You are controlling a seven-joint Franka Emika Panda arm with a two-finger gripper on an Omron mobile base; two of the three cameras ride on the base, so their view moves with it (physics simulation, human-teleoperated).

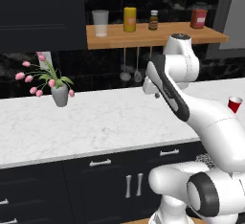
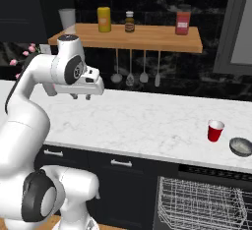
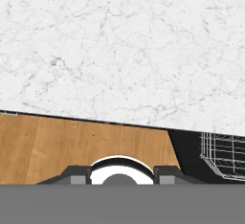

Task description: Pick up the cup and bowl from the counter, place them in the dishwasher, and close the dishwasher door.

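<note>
The red cup (image 2: 215,130) stands upright on the white marble counter (image 2: 142,121) at the right, and shows again as the cup (image 1: 234,104) past my forearm. Just right of it lies the grey bowl (image 2: 241,146), near the counter's front edge. Below them the dishwasher (image 2: 202,202) is open, with its white wire rack (image 3: 225,155) pulled out. I cannot make out the dishwasher door. My gripper (image 2: 81,97) hangs above the counter's left part, far from cup and bowl, pointing down. Its fingertips (image 3: 76,174) stand apart with nothing between them.
A grey vase of pink tulips (image 1: 58,93) stands on the counter (image 1: 95,122) at the left. A wooden shelf (image 2: 133,36) above holds a clear tumbler (image 1: 100,23), jars and bottles, with utensils (image 2: 130,79) hanging below. Dark drawers (image 1: 100,163) sit under the counter.
</note>
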